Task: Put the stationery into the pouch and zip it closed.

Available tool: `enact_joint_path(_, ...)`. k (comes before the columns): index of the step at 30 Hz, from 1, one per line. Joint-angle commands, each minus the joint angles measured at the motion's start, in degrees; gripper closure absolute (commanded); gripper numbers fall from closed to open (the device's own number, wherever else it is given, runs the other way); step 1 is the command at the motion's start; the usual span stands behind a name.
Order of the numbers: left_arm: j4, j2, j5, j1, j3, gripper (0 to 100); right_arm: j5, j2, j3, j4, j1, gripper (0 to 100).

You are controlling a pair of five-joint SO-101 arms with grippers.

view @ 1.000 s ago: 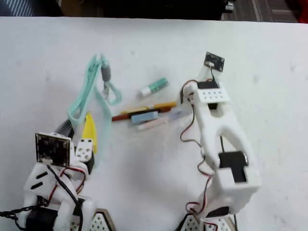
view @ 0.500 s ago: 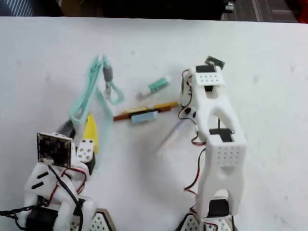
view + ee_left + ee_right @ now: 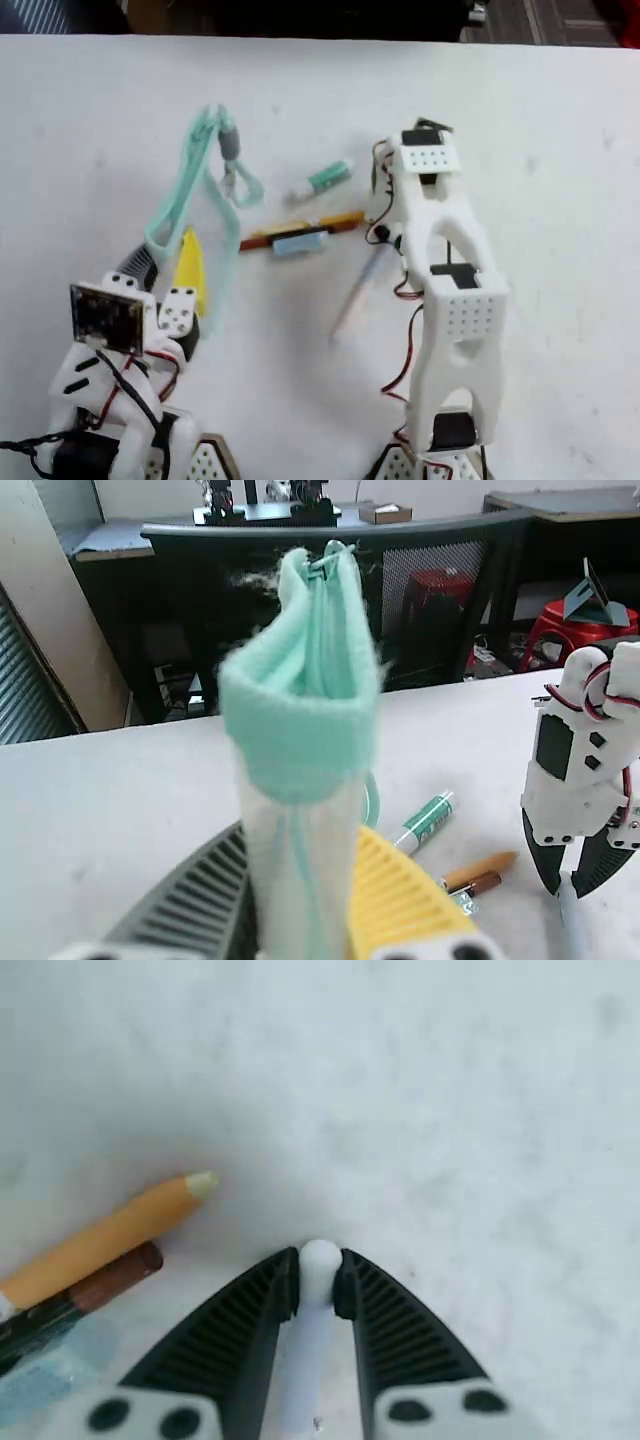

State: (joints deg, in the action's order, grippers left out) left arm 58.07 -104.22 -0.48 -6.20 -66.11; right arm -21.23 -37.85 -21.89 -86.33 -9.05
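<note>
A mint green pouch point(image 3: 183, 200) stretches from the table's middle toward my left gripper point(image 3: 163, 270), which is shut on its near end between a grey and a yellow finger point(image 3: 190, 268). In the left wrist view the pouch point(image 3: 305, 700) stands up from the left gripper point(image 3: 300, 880). My right gripper point(image 3: 318, 1275) is shut on a pale pen point(image 3: 305, 1350); from above, that pen point(image 3: 355, 295) slants from the right gripper point(image 3: 378, 238) toward the table's front. An orange pencil point(image 3: 305, 227), a brown pencil point(image 3: 100, 1280), a blue eraser point(image 3: 298, 244) and a green-white marker point(image 3: 320, 182) lie between the arms.
The pouch's grey pull and mint cord loop point(image 3: 238, 182) lie just left of the marker. The white table point(image 3: 540, 120) is bare at the far right and along the back. A chair and room clutter stand beyond the table's edge in the left wrist view.
The right arm has pulled the pale pen out of the pile and swung it so that it now slants toward the table's front. The pouch has shifted slightly.
</note>
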Motion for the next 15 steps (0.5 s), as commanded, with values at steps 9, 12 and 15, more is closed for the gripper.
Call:
enact_joint_path(9, -3.0, -0.6, 0.1, -21.8, 3.9, 98, 16.7, 34.3, -8.4, -11.7, 4.4, 98.2)
enact_joint_path(12, -2.8, -0.6, 0.1, -25.9, 3.4, 98, 18.9, 40.7, -8.5, -12.1, 7.9, 98.2)
enact_joint_path(15, -2.6, -0.6, 0.0, -28.0, 2.1, 98, 22.1, 46.3, -9.0, -11.9, 12.3, 98.2)
